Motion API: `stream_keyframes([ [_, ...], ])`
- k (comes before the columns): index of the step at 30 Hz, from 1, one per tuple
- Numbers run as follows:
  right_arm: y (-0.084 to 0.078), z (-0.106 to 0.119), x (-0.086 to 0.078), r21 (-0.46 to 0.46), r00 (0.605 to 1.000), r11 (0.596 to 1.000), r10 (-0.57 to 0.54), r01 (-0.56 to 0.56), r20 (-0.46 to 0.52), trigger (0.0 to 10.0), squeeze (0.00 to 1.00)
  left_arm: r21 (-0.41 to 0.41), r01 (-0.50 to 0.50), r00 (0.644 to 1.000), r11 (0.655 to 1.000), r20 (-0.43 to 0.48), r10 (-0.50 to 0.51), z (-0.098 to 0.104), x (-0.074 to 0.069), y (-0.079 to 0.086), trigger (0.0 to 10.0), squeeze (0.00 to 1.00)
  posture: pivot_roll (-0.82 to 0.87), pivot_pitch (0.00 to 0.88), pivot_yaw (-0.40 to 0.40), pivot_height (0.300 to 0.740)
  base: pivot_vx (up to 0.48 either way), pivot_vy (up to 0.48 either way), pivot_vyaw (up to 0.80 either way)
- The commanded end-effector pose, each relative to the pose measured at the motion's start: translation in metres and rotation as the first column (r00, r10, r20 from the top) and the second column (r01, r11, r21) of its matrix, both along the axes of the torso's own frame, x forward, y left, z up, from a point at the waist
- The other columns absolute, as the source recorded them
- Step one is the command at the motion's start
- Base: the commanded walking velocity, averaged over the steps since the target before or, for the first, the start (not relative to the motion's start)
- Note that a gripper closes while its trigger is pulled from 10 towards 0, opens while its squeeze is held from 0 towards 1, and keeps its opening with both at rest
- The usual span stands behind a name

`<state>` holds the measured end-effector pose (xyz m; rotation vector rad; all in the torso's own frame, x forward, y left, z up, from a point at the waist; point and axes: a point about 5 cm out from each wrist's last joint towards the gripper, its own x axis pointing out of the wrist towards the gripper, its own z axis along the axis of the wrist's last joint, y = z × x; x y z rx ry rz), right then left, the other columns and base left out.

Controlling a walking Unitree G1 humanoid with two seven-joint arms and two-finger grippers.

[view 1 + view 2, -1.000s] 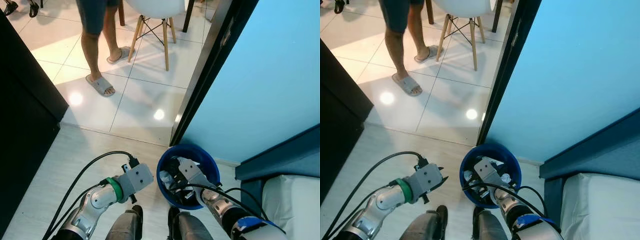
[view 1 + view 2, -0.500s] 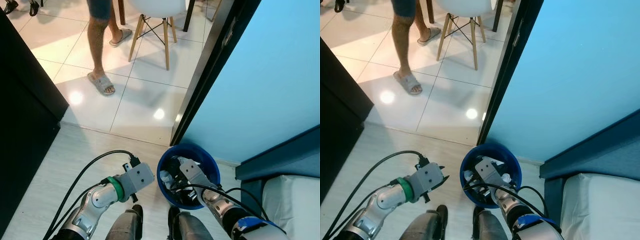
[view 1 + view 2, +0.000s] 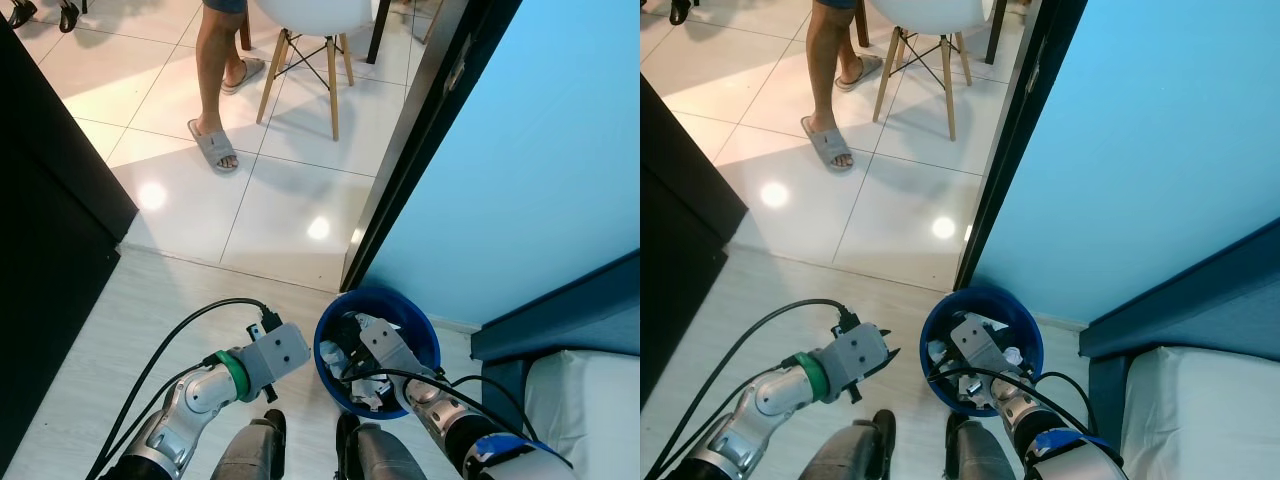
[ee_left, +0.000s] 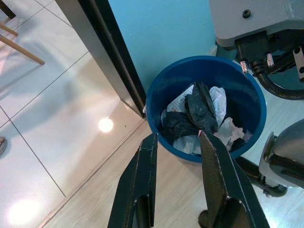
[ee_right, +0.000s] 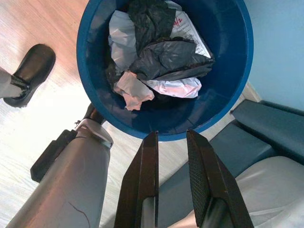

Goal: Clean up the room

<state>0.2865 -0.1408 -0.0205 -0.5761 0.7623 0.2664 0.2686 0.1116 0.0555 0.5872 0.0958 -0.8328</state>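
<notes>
Blue bin [image 3: 378, 349] sits on floor by door frame, trash inside. Right gripper [image 5: 169, 145] above it, jaws slightly parted, empty. You lift clear without tipping rim.

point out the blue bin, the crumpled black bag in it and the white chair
blue bin [image 4: 161, 90], left wrist view, on its inner wall
crumpled black bag [image 5: 168, 59], right wrist view, on its middle fold
white chair [image 3: 331, 95], left eye view, on a wooden leg

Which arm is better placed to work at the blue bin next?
Right, probably. The right gripper hangs directly over the blue bin, open, above the crumpled trash. The left gripper sits beside the bin, over bare floor.
</notes>
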Motion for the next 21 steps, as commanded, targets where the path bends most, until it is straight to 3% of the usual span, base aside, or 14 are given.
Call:
stream_keyframes([
  [1,-0.004,-0.008,-0.009,0.004,0.999,1.0,-0.026,0.026,-0.035,10.0,0.0,0.021,0.002,0.999,1.0,-0.043,-0.001,-0.011,-0.007,-0.001,10.0,0.0,0.09,0.25,0.012,0.74,0.0,0.0,0.0],
  [2,-0.003,-0.006,-0.007,0.085,0.994,0.99,-0.109,0.109,-0.005,10.0,0.0,0.033,-0.105,0.992,0.994,-0.07,0.107,-0.016,0.0,0.005,10.0,0.0,0.08,0.232,0.003,0.74,0.0,0.0,0.0],
  [3,-0.003,-0.006,-0.007,0.085,0.994,0.99,-0.109,0.109,-0.005,10.0,0.0,0.033,-0.105,0.992,0.994,-0.07,0.107,-0.016,0.0,0.005,10.0,0.0,0.08,0.232,0.003,0.74,0.0,0.0,0.0],
  [6,0.002,0.0,-0.002,0.238,0.971,0.948,-0.231,0.212,0.056,10.0,0.0,0.042,-0.276,0.956,0.96,-0.094,0.279,-0.023,0.005,0.017,10.0,0.0,0.06,0.187,-0.017,0.74,0.0,0.0,0.0],
  [7,0.002,0.0,-0.002,0.238,0.971,0.948,-0.231,0.212,0.056,10.0,0.0,0.042,-0.276,0.956,0.96,-0.094,0.279,-0.023,0.005,0.017,10.0,0.0,0.06,0.187,-0.017,0.74,0.0,0.0,0.0],
  [9,0.002,0.001,-0.004,0.288,0.955,0.927,-0.28,0.241,0.101,10.0,0.0,-0.008,-0.378,0.919,0.926,-0.125,0.374,-0.024,0.006,0.021,10.0,0.0,0.05,0.166,-0.021,0.74,0.0,0.0,0.0],
  [10,0.002,0.001,-0.004,0.288,0.955,0.927,-0.28,0.241,0.101,10.0,0.0,-0.008,-0.378,0.919,0.926,-0.125,0.374,-0.024,0.006,0.021,10.0,0.0,0.05,0.166,-0.021,0.74,0.0,0.0,0.0],
  [12,0.004,0.0,-0.01,0.344,0.94,0.902,-0.319,0.261,0.121,10.0,0.0,-0.071,-0.471,0.872,0.879,-0.186,0.452,-0.026,0.006,0.022,10.0,0.0,0.04,0.145,-0.017,0.74,0.0,0.0,0.0],
  [18,0.008,-0.005,-0.017,0.359,0.941,0.897,-0.317,0.258,0.115,10.0,0.0,-0.044,-0.499,0.852,0.866,-0.21,0.48,-0.035,0.004,0.017,10.0,0.0,0.02,0.126,-0.005,0.74,0.0,0.0,0.0],
  [21,0.006,-0.006,-0.017,0.343,0.936,0.898,-0.332,0.276,0.117,10.0,0.0,-0.042,-0.504,0.848,0.863,-0.212,0.485,-0.035,0.012,0.004,10.0,0.0,0.0,0.107,0.01,0.74,0.0,0.0,0.0],
])
